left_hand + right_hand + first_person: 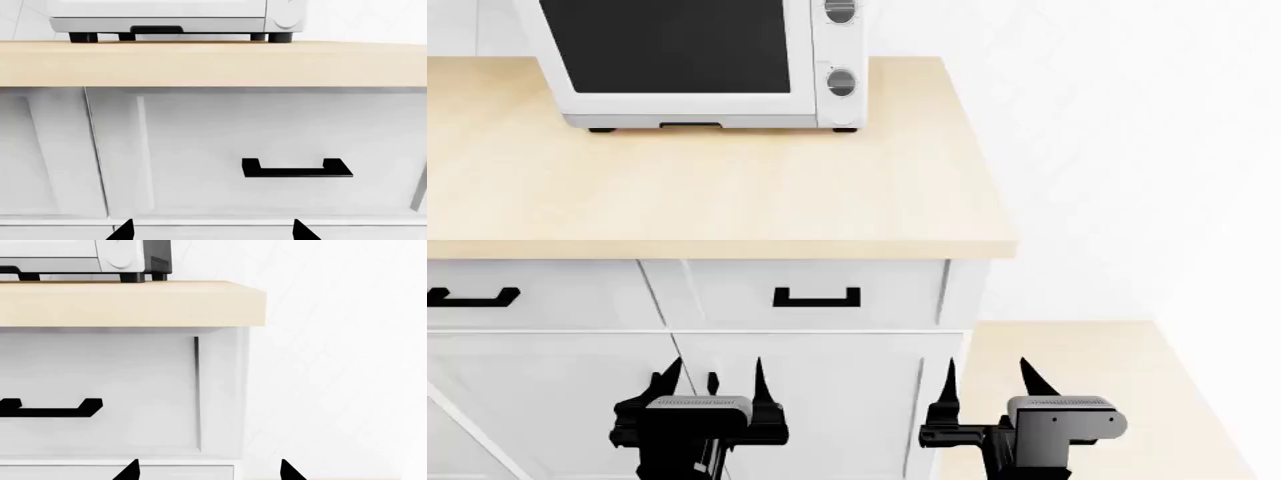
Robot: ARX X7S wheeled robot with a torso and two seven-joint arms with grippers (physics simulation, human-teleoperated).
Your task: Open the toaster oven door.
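The white toaster oven (694, 60) stands at the back of the wooden countertop (694, 190), with two grey knobs (841, 82) on its right panel. Its door (667, 45), a dark glass window in a white frame, is shut; the handle is out of view. Only the oven's lower part and black feet show in the left wrist view (173, 22) and the right wrist view (100, 260). My left gripper (714, 385) and right gripper (985, 385) are both open and empty, low in front of the cabinet, well below the countertop. Their tips show in the wrist views (210, 231) (208, 471).
White cabinet drawers with black handles (817, 297) (470, 297) sit under the countertop; one handle shows in the left wrist view (297, 169) and the right wrist view (50, 409). The countertop's right edge (994, 200) ends beside a white wall. A lower wooden surface (1094, 390) lies at right.
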